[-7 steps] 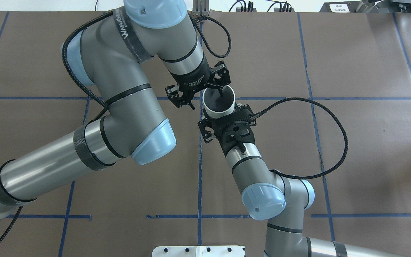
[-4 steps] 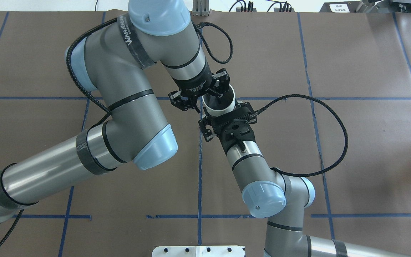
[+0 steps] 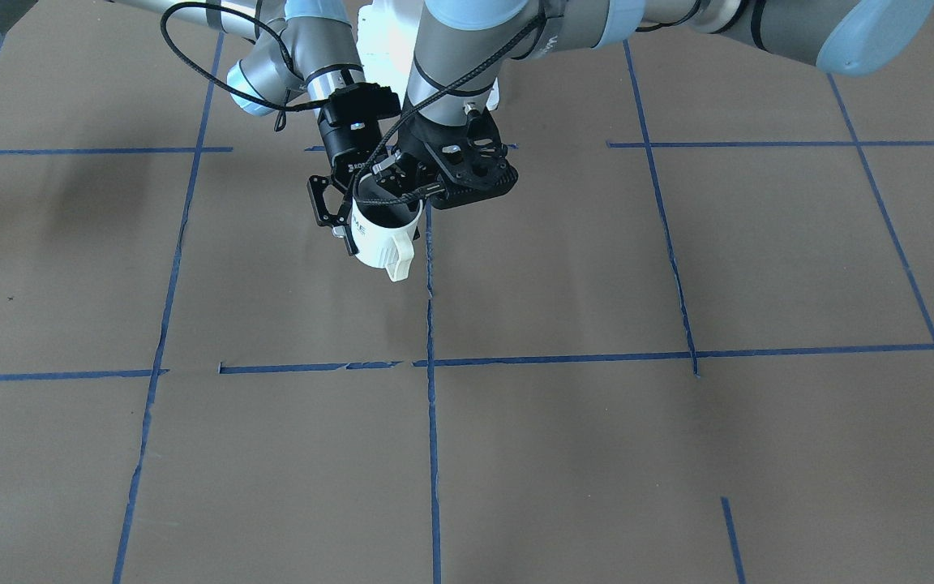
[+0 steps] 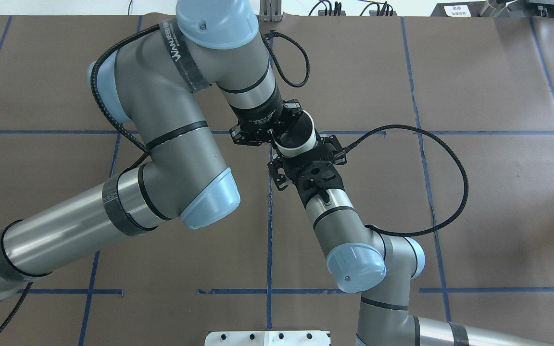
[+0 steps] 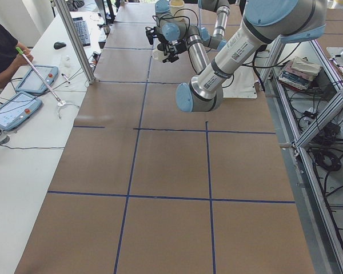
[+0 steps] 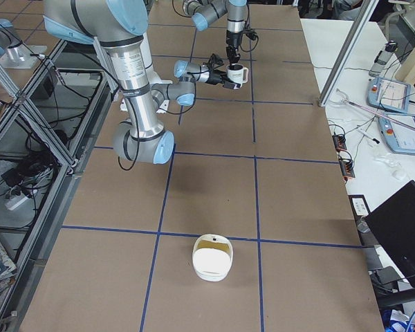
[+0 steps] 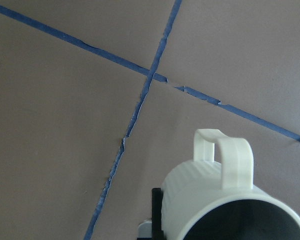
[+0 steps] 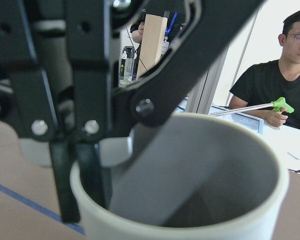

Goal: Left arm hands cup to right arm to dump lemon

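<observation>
Apparently midway: left pincer (image 4: 273, 132) and right pincer (image 4: 304, 154) both clench the cup (image 3: 375, 238); release and dumping remain.

Glossy white smooth cup (image 3: 371, 237), matt grey inside, smooth grey metal left arm (image 4: 161, 144), matt brown paper table (image 4: 474, 86)

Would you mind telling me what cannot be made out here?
- Lemon: not identifiable anywhere.
- Floor of the cup: dark overhead, behind the near rim in the right wrist view, cut off by the left wrist view's lower edge.
- Cup lettering: partly behind the right gripper, front view.
- White container: yellowish inside, too small to identify, exterior right view.
</observation>
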{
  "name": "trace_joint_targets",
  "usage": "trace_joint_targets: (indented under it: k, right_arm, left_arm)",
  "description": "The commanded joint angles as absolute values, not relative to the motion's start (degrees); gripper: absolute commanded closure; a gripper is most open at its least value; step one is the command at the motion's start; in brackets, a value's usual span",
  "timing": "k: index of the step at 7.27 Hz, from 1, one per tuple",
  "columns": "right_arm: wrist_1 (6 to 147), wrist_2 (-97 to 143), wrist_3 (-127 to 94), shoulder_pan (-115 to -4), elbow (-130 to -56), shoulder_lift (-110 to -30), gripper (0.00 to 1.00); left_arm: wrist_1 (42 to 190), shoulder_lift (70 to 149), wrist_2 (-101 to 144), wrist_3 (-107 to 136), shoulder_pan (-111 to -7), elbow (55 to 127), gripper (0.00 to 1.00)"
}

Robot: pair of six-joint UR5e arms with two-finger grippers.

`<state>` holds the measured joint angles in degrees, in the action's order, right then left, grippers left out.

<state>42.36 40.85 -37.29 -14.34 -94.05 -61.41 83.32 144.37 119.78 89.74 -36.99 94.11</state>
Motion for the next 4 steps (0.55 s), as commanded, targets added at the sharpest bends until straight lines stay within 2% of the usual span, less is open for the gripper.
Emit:
trace_joint_targets:
  k: [1, 4]
  right_arm:
    - [42.1, 40.8, -35.7, -14.2, -93.9, -62.0, 0.00]
    - [42.1, 40.8, -35.7, -13.2, -92.0, -62.5, 0.00]
  left_arm:
    - [82.2, 144.3, 119.7, 89.7, -37.0, 94.9, 1.00]
    - [78.6, 144.1, 119.7, 89.6, -38.0, 101.1, 1.00]
